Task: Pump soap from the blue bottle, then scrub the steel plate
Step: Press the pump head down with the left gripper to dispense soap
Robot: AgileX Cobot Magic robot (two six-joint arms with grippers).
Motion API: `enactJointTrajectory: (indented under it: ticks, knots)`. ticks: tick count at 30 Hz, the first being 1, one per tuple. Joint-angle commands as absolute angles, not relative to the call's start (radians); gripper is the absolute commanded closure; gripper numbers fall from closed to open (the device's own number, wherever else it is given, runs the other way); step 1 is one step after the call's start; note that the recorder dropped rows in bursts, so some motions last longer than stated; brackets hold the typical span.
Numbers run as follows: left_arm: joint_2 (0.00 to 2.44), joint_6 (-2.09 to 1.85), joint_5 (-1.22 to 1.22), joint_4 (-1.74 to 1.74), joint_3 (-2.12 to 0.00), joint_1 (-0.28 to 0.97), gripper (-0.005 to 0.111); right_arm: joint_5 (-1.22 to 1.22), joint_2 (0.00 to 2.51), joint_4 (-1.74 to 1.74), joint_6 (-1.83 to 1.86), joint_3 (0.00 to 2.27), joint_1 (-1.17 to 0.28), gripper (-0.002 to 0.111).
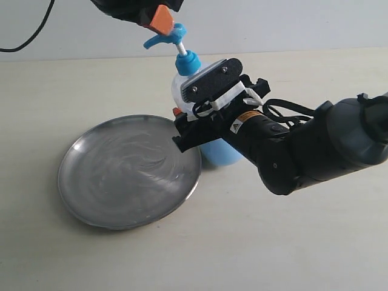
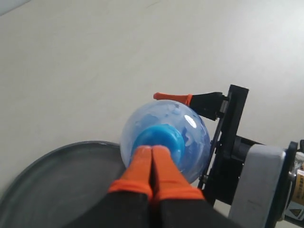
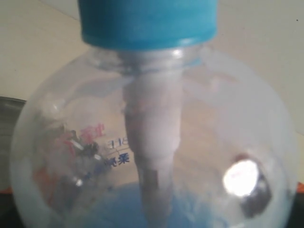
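The blue bottle (image 1: 215,151) leans toward the left edge in the right fingers' grip, nearer the far edge than the near one and about midway between the two side edges. The soap (image 1: 221,156) fills only its lower part. In the right wrist view the clear shoulders above the soap (image 3: 118,209) are see-through.

The steel plate (image 1: 129,171) lies flat on the side of the bottle toward the left edge. Its rim runs right up against the bottle's base, though I cannot tell whether they touch.

The right fingers (image 1: 209,80) reach in from the right edge and pinch the bottle's upper body, one on each side. One orange tip (image 2: 173,97) lies along the bottle's wall.

The left fingers (image 2: 142,166) are pressed together, with no gap between the orange pads. They come down from above, with their tip (image 1: 160,20) on top of the pump head (image 1: 165,37). The white stem under the head stands out of the collar.

The right arm (image 1: 315,145) takes up the room between the bottle and the right edge. Bare tabletop runs wide toward the near edge and the near corners, and a narrower strip lies between the plate and the left edge. A black cable (image 1: 30,33) hangs beyond the far edge, by the far left corner.
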State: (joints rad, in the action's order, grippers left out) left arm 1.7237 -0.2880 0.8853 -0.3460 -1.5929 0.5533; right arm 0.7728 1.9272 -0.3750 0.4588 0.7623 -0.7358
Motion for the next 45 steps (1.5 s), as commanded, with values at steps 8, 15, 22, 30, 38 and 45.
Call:
enactJointTrajectory:
  ticks: [8,15,22,30,38,45]
  knots:
    - [1.729,-0.279,0.816,-0.330,-1.593,0.555,0.107,0.840,1.920,-0.341,0.470,0.772,-0.736,0.108]
    - [1.729,-0.280,0.863,-0.342,-1.593,0.555,0.107,0.840,1.920,-0.338,0.470,0.772,-0.736,0.108]
    - [1.751,-0.280,0.898,-0.346,-1.593,0.555,0.107,0.840,1.920,-0.334,0.470,0.772,-0.736,0.108]
    - [1.778,-0.283,0.950,-0.388,-1.593,0.555,0.107,0.840,1.920,-0.302,0.442,0.772,-0.736,0.108]
    - [1.803,-0.286,1.048,-0.412,-1.593,0.557,0.107,0.840,1.920,-0.276,0.442,0.772,-0.736,0.108]
    - [1.837,-0.288,1.067,-0.422,-1.593,0.557,0.107,0.929,1.920,-0.261,0.420,0.737,-0.736,0.108]
